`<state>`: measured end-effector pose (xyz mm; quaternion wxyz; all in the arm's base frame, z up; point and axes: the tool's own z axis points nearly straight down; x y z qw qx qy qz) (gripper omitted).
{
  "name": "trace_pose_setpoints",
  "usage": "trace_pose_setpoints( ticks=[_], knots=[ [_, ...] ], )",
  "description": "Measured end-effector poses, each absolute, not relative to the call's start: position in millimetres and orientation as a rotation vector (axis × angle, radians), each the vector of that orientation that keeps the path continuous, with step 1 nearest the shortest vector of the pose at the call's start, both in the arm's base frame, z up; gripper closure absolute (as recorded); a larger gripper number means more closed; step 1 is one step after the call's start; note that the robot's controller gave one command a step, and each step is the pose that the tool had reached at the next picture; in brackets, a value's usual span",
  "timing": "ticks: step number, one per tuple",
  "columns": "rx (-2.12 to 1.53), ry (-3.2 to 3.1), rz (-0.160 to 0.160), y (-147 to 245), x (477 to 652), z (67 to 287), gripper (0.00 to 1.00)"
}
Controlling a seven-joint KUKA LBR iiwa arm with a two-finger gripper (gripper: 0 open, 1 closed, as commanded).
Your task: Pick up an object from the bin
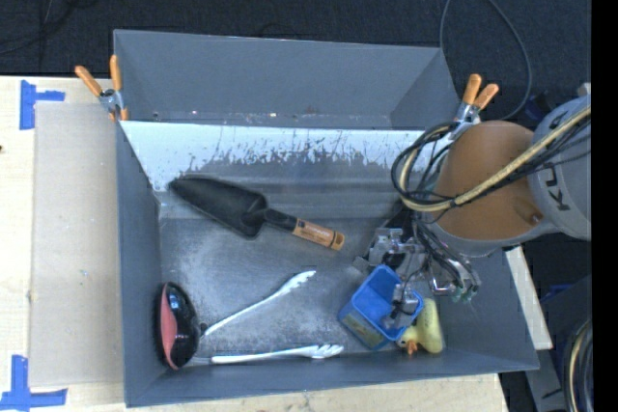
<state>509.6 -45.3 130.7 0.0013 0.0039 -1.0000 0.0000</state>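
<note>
Leftmost in the grey bin point(140, 285), in its near corner, lies a black oval head with a red inside point(177, 328). From it, 2 white prongs with forked tips point(261, 302) spread rightward across the floor. Further back, near the rear wall, a black scoop point(227, 203) lies slanted, and its brown wooden handle point(317, 233) points right and toward the near side. In the near right corner sits a blue open-topped basket point(367, 312), tilted. A small yellow figure point(428, 331) is just beside it on the right, touching or nearly so. The pincer point(404, 302) is down directly on the right part of the blue basket, and its metal body covers that edge. Whether it stands wide or narrow, or has the basket between its tips, I cannot tell. Above it the arm comes in from the right over the bin's right wall, with an orange cover point(483, 183) on its wrist. 1 loop of black and yellow cables point(417, 171) hangs just to the left of that cover.
</note>
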Motion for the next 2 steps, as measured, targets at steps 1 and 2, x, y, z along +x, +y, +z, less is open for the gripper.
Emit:
trace_pose_setpoints(
  ticks=[1,2],
  knots=[
    [0.013,-3.139,0.000,-45.3,509.6,130.7,0.00],
    [0.031,-3.141,0.001,-45.0,509.9,127.8,0.00]
  ],
)
